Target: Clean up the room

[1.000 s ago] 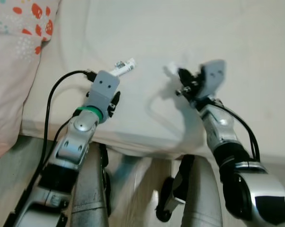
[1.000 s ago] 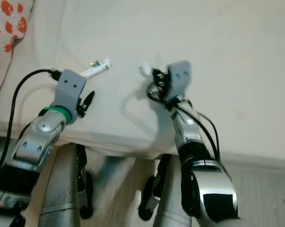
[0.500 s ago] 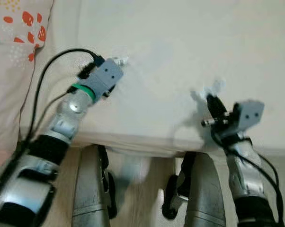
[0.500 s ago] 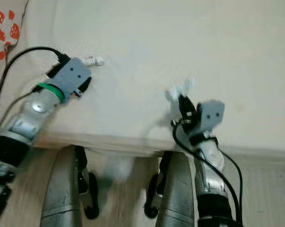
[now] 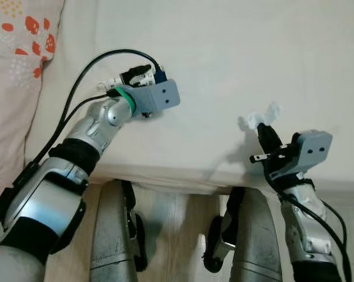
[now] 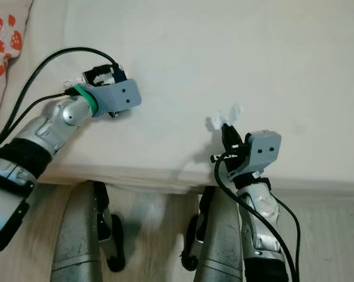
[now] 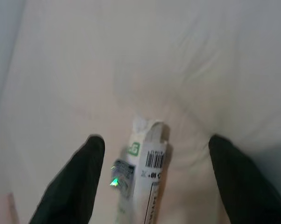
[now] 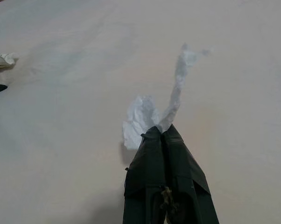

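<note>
Seen from above: a cream bed (image 5: 236,53), its front edge just ahead of the robot's 2 legs, with a pillow (image 5: 15,70) printed with red and orange spots at the far left.

Left gripper (image 7: 152,154) reached out over the left part of the bed, wrist turned so the grey camera block faces right. Its 2 black fingers (image 7: 80,177) spread wide apart, one on each side of a crumpled white wrapper (image 7: 145,177) printed with a barcode and a green mark. Wrapper lying on the sheet between the fingers, touched by neither in the left wrist view. In the head views only a white scrap of it visible beside the wrist, near the black cables.

Right gripper (image 8: 161,133) held above the bed's front edge, toward the right, well apart from the left one. Fingers pressed together, clamped on a scrap of white tissue (image 8: 145,116): a crumpled wad at the fingertips and a thin twisted strip trailing away from it. Tissue lifted clear of the sheet, casting a shadow below.
</note>
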